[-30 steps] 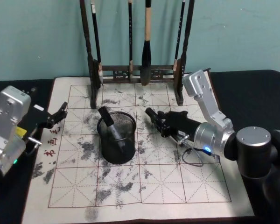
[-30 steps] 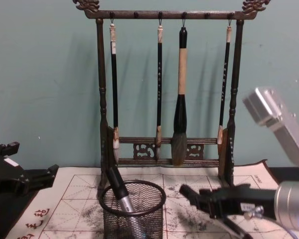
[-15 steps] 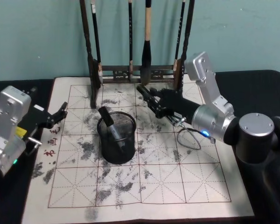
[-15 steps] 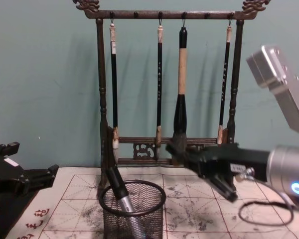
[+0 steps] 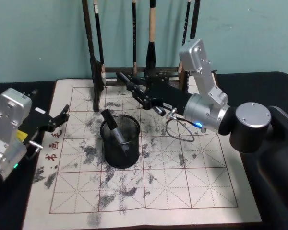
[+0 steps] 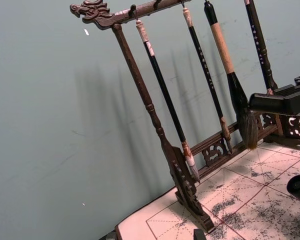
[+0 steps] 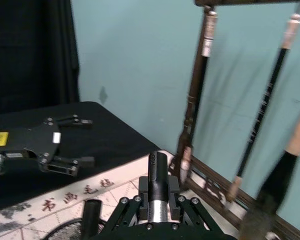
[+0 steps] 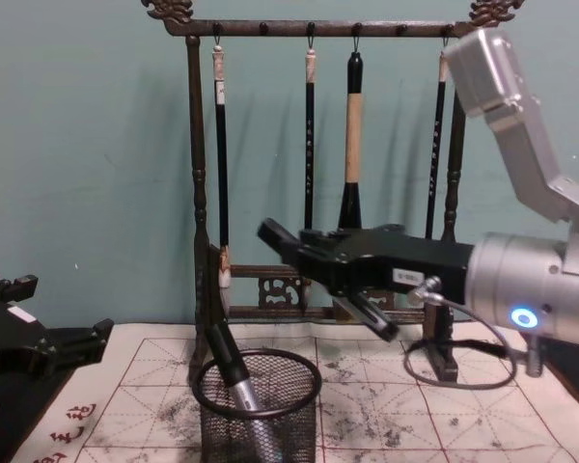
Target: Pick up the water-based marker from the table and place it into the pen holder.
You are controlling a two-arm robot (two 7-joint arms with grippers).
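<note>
Nearest on the surface lies an ink-stained calligraphy mat (image 5: 149, 191) with a red grid. On its near-left half stands the holder (image 5: 120, 142), a round black mesh cup. One marker (image 5: 114, 132) already leans inside it, its cap poking over the left rim.

At the left edge of the mat, the left gripper (image 5: 57, 119) rests low and idle, well apart from the holder, its fingers wide open and empty.

Farther back, the right gripper (image 5: 134, 88) reaches in from the right, hanging above and just beyond the holder's far rim. Its fingers are clamped on a second marker (image 7: 157, 182), a dark barrel with a silver band, seen lengthwise in the right wrist view. The marker is clearly slanted, pointing up and left.

Behind everything stands a brush rack (image 8: 318, 154) with four hanging brushes, against a teal wall.

The step in hand looks like carrying the marker to the holder. To do it well, the gripper would draw nearer, away from the rack, tip the marker downward over the open right side of the cup, and release only once the tip is inside the rim.
</note>
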